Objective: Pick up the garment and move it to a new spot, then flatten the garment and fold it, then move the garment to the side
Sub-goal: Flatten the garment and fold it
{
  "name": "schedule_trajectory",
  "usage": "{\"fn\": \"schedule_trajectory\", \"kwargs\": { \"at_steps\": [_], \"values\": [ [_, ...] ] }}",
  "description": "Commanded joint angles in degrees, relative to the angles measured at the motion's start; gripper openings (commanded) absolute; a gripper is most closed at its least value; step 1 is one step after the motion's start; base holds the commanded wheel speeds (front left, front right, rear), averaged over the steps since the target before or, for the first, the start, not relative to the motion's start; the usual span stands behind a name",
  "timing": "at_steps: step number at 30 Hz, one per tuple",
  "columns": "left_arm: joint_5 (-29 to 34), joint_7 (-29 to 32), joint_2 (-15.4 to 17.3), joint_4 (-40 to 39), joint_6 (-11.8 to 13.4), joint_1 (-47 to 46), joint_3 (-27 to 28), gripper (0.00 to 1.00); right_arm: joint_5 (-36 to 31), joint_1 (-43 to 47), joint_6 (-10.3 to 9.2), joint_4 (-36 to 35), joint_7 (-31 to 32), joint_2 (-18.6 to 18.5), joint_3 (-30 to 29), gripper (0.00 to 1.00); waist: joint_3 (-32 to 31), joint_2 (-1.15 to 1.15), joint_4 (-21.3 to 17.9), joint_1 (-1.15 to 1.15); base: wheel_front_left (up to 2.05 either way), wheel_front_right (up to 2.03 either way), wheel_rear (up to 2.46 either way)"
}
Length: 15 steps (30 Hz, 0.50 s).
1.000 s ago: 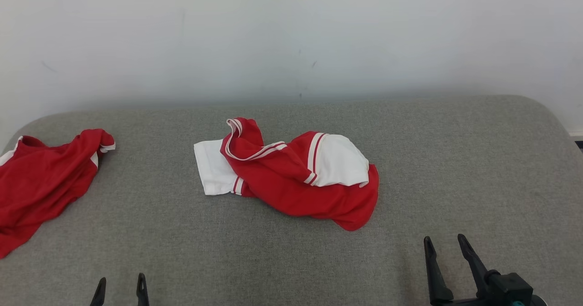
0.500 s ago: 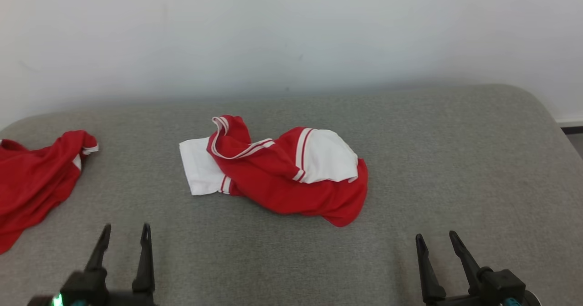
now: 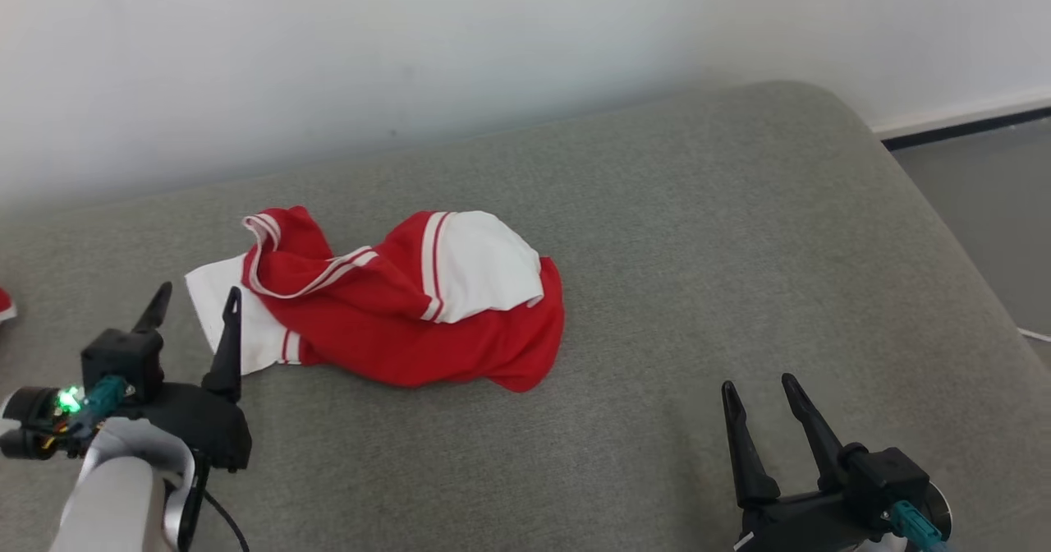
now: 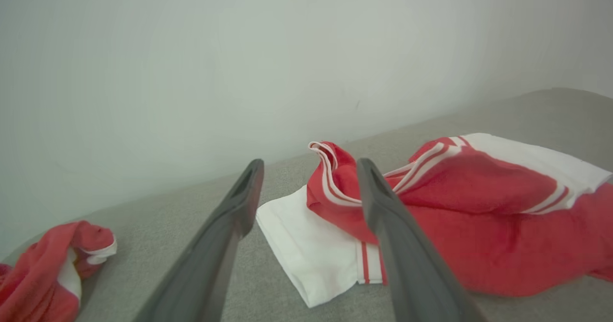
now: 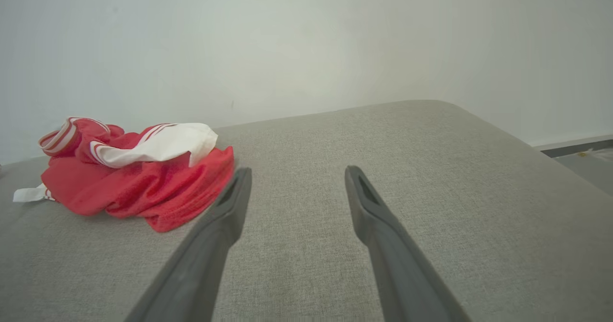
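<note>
The garment (image 3: 394, 322) is a crumpled red shirt with white sleeves and red-white trim, lying on the grey padded surface (image 3: 698, 207) left of centre. My left gripper (image 3: 199, 291) stands open just in front of its white left sleeve, apart from the cloth. In the left wrist view the garment (image 4: 479, 216) lies beyond the open fingers of the left gripper (image 4: 310, 161), with the white sleeve between them. My right gripper (image 3: 757, 382) is open and empty at the lower right, well clear of the shirt. The right wrist view shows the garment (image 5: 139, 188) off to the left of the right gripper (image 5: 298, 169).
A second red garment (image 4: 52, 264) lies crumpled at the surface's far left, a scrap of it at the head view's left edge (image 3: 4, 304). A pale wall (image 3: 493, 43) backs the surface. The rounded right edge drops to grey floor (image 3: 977, 182).
The head camera has swung to the right, so the whole picture shifted left. My left arm has risen and reached forward to the garment's white sleeve. The garment lies as before.
</note>
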Motion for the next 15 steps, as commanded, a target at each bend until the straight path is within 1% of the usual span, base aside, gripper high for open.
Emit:
{"fn": "schedule_trajectory", "kwargs": {
  "at_steps": [1, 6, 8, 11, 15],
  "values": [
    [-0.63, 0.13, 0.38, 1.34, -0.18, -1.73, -0.13, 1.0, 0.17, -0.5, 0.2, -0.1, -0.09, -0.05, -0.12, 1.0, 3.48, 0.0, -4.7, -0.01, 0.0, 0.0, 0.0],
    [-1.24, 1.08, 3.02, 8.81, -0.6, -6.87, -0.95, 1.0, 0.82, -1.8, 0.2, -0.86, -0.09, -0.03, -0.17, 1.0, 6.07, 0.0, -7.85, -0.01, 0.0, 0.0, 0.0],
    [-1.83, 1.09, 3.57, 11.04, -0.75, -8.7, -1.33, 1.0, 1.24, -1.93, 0.2, -0.96, -0.09, -0.04, -0.07, 1.0, 6.96, 0.0, -8.68, -0.01, 0.0, 0.0, 0.0],
    [-2.58, 2.33, 4.69, 15.29, -0.9, -11.0, -1.83, 1.0, 1.73, -2.02, 0.2, -1.26, -0.09, -0.03, -0.12, 1.0, 8.04, 0.0, -9.29, -0.01, 0.0, 0.0, 0.0],
    [-4.12, 3.88, 4.8, 20.8, -0.84, -13.28, -2.61, 1.0, 2.1, -2.17, 0.2, -1.25, -0.09, -0.06, -0.04, 1.0, 8.75, 0.0, -9.58, -0.01, 0.0, 0.0, 0.0]
  ]
}}
